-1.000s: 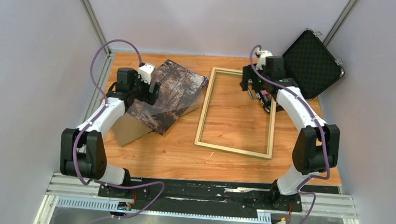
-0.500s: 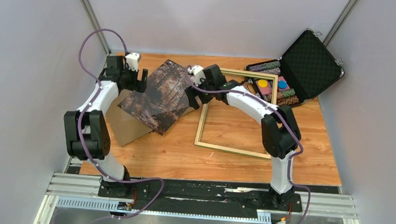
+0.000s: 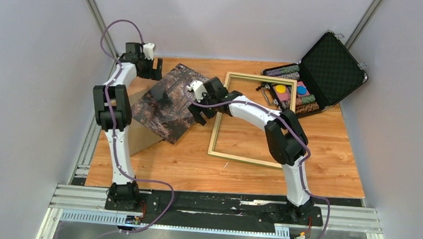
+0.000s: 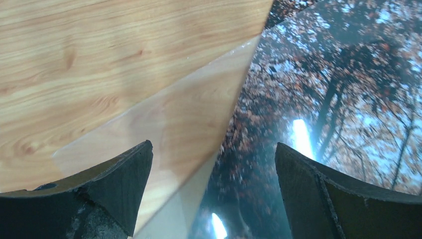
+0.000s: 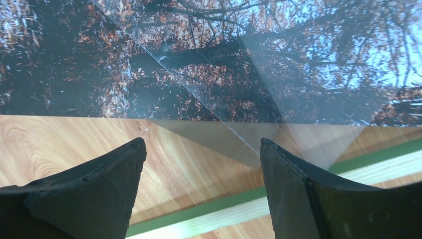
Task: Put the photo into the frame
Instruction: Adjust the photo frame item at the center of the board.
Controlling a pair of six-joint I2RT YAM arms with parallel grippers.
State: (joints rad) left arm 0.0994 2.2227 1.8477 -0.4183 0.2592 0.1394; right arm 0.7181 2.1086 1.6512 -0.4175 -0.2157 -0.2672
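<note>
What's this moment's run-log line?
photo: outside frame | frame: empty, on table | left jaws: open, empty | right jaws: open, over photo edge

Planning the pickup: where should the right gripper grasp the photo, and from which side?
Probably its edge facing the frame, from the frame side: the photo is a thin sheet lying nearly flat, and the open right gripper faces that edge.
</note>
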